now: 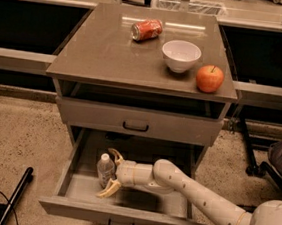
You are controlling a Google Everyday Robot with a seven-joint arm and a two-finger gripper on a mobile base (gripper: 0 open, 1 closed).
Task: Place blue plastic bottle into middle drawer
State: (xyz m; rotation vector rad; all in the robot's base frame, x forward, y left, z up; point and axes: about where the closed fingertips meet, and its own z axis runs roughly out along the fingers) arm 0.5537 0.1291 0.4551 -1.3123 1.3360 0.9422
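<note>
The middle drawer (pixel 120 215) is pulled out at the bottom of the cabinet, with a thin loop handle on its front panel. The blue plastic bottle (pixel 105 167), clear with a white cap, stands upright on the drawer floor at the left. My gripper (pixel 106 173) reaches into the drawer from the right. It is open, with one finger behind the bottle and one in front of it, and both stand apart from the bottle's sides.
A closed drawer with a black handle (pixel 135 127) sits above the open one. On the cabinet top (pixel 102 50) lie a red soda can (pixel 146 29), a white bowl (pixel 180 55) and an apple (pixel 209 78). A black bar (pixel 14 194) lies on the floor at left.
</note>
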